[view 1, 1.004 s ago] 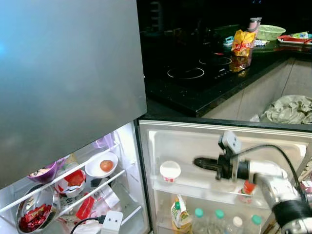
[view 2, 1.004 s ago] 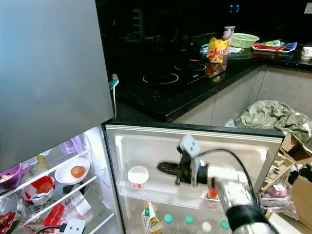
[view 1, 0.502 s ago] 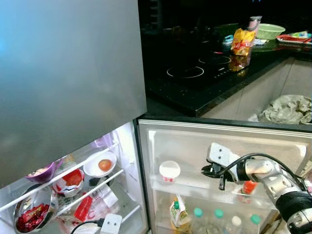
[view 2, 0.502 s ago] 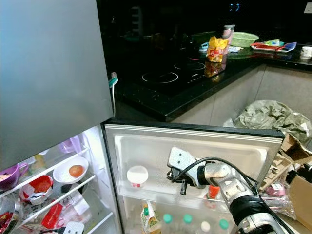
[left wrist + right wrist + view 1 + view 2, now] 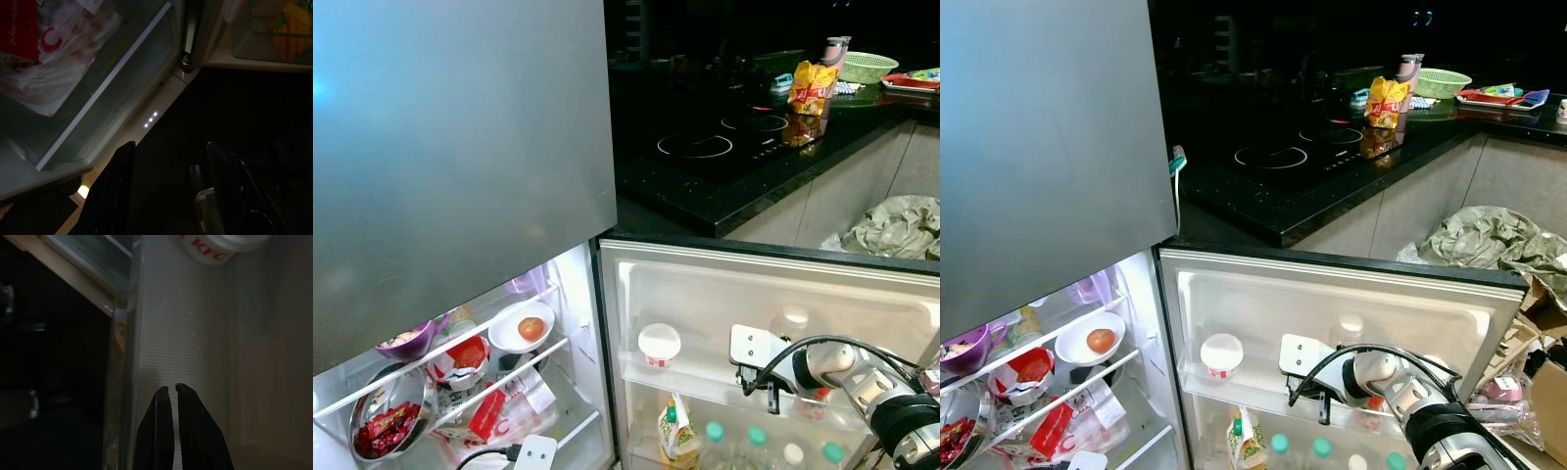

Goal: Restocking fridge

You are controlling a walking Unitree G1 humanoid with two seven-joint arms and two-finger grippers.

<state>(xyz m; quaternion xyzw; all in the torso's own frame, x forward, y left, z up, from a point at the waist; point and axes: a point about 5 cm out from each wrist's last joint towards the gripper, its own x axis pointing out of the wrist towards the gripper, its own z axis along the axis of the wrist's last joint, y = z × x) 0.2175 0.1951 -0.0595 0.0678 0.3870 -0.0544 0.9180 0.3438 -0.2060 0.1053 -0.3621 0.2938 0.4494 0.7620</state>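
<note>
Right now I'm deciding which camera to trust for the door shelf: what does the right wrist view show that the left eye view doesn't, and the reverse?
Right wrist view: the right gripper, fingers nearly together, pointing along the shelf floor, and red KFC lettering on the white cup. Left eye view: the stove, the bottles below, and the bowl with a tomato. Both show the cup and the door shelf.

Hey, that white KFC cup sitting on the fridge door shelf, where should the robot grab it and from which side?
Probably around the wall of the white KFC cup just under its wide lid, coming from the open front of the door shelf. It stands upright with free space on both sides, and the door panel behind blocks any approach from the back. The right gripper, fingers together, would need to open first.
</note>
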